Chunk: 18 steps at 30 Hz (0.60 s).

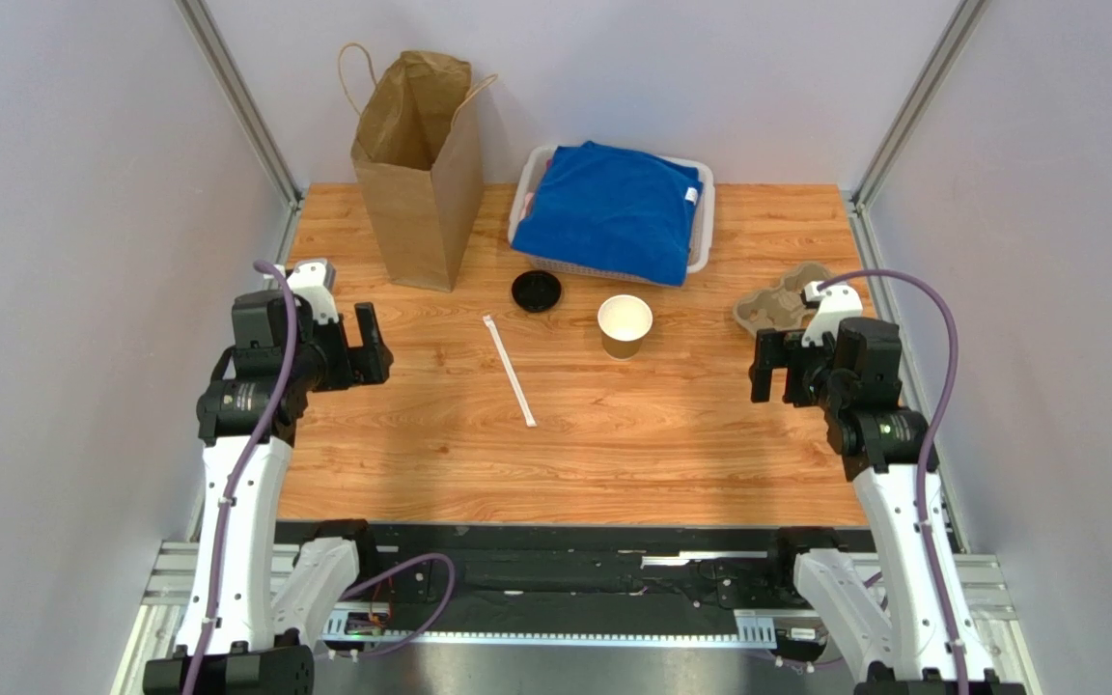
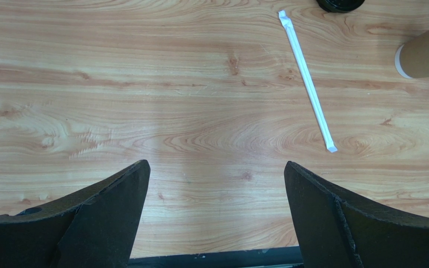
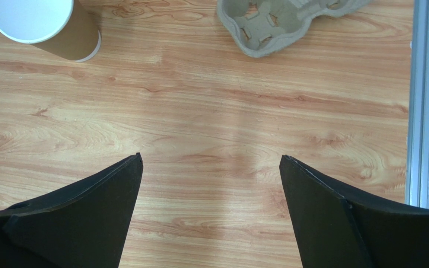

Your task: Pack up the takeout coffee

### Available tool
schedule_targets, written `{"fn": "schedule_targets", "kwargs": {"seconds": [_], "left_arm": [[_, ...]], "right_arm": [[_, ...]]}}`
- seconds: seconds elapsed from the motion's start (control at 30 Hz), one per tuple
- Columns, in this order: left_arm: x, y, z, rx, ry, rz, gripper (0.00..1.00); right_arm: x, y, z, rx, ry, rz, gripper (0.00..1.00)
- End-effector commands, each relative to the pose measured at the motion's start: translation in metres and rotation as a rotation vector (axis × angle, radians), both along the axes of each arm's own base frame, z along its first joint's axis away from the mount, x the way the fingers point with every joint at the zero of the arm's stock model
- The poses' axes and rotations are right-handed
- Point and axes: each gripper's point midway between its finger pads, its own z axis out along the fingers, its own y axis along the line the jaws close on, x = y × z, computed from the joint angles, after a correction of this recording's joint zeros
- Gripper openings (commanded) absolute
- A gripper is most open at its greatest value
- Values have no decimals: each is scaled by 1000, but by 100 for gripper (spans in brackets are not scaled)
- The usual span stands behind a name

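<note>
The takeout coffee cup (image 1: 624, 325), kraft brown with a white inside, stands upright and uncovered near the table's middle. Its round black lid (image 1: 536, 291) lies flat to the cup's left, apart from it. My left gripper (image 1: 369, 345) hovers open at the left side, well away from both. The left wrist view shows the cup (image 2: 426, 53) at the right edge, the lid (image 2: 340, 4) at the top and my left gripper (image 2: 216, 167) holding nothing. My right gripper (image 1: 772, 365) is open to the right of the cup. In the right wrist view the cup (image 3: 43, 25) is top left of my right gripper (image 3: 211, 159).
A tall brown paper bag (image 1: 420, 167) stands open at the back left. A white tray (image 1: 703, 217) with a blue cloth (image 1: 613, 210) sits behind the cup. A grey pulp carrier (image 1: 784, 297) lies at the right edge. A wrapped white straw (image 1: 508, 371) lies left of the cup.
</note>
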Motion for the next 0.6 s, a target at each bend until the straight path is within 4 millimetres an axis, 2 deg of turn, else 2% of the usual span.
{"fn": "schedule_targets", "kwargs": {"seconds": [0.0, 0.03, 0.1, 0.2, 0.23, 0.27, 0.3, 0.33, 0.4, 0.43, 0.47, 0.5, 0.53, 0.57], "left_arm": [[3, -6, 25, -26, -31, -17, 99], [3, -6, 31, -26, -36, -22, 99], [2, -8, 32, -32, -27, -33, 99], [1, -12, 36, -36, -36, -65, 99], [1, -13, 38, -40, -43, -70, 99], [2, -14, 39, -40, -43, -72, 99], [2, -14, 40, -40, -45, -72, 99], [3, -13, 41, -37, -48, -72, 99], [7, -13, 40, -28, -48, -81, 99], [9, -13, 40, -26, -48, -84, 99], [10, -12, 40, -25, -46, -82, 99], [12, -12, 40, -27, -47, -82, 99], [14, -12, 39, -24, -44, -86, 99], [15, -12, 40, -24, -44, -86, 99]], "right_arm": [[27, 12, 29, 11, -76, 84, 100], [35, 13, 23, 14, -52, 90, 100], [46, 16, 30, 14, -53, 108, 100], [63, 23, 25, -6, -19, 148, 100], [71, 27, 35, -11, -35, 165, 100], [79, 30, 27, -14, 0, 182, 100], [84, 33, 29, -15, 1, 196, 100], [92, 40, 36, -17, -8, 217, 100], [104, 51, 27, -14, 40, 263, 95], [111, 62, 38, -12, 24, 294, 93], [115, 67, 38, -13, 33, 313, 92], [120, 73, 24, -14, 79, 332, 89], [126, 82, 32, -17, 66, 357, 88], [130, 87, 29, -19, 78, 369, 86]]}}
